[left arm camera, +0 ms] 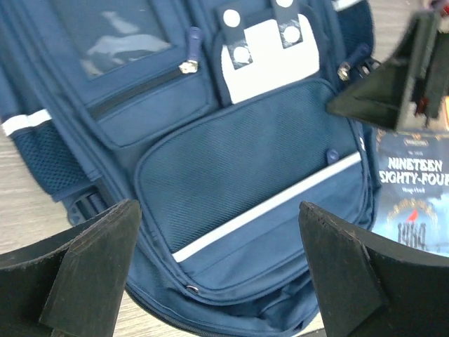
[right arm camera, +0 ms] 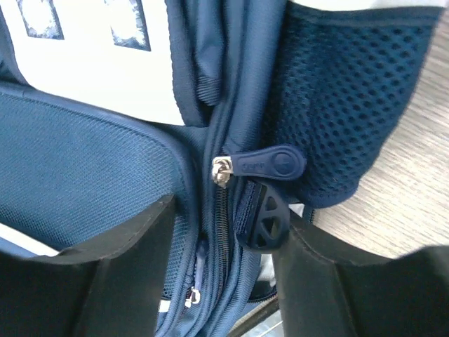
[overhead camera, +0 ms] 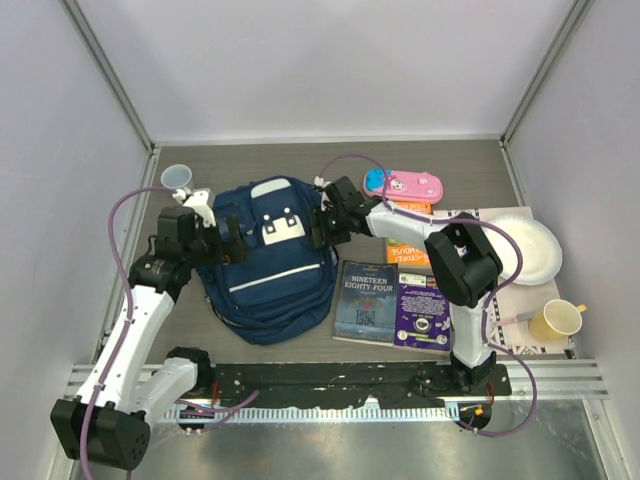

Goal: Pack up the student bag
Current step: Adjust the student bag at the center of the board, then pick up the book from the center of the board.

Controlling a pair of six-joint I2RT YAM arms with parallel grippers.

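Note:
The student bag (overhead camera: 265,265), navy blue with a white stripe and a white dotted patch, lies flat on the table between both arms. My left gripper (overhead camera: 232,243) hovers at its left side, wide open, and its wrist view shows the front pockets (left arm camera: 245,161) between the spread fingers (left arm camera: 219,210). My right gripper (overhead camera: 318,228) sits at the bag's upper right edge. Its jaws (right arm camera: 226,214) stand apart astride the zipper seam beside the mesh side pocket (right arm camera: 344,91). The blue zipper pull (right arm camera: 270,161) lies just beyond the fingertips, not pinched. All zippers that show look closed.
Right of the bag lie a "Nineteen Eighty-Four" book (overhead camera: 366,300), a purple book (overhead camera: 422,310) and an orange book (overhead camera: 408,250). A pink pencil case (overhead camera: 405,185) is at the back. A white plate (overhead camera: 525,250) and yellow mug (overhead camera: 556,320) stand far right, a small cup (overhead camera: 178,178) back left.

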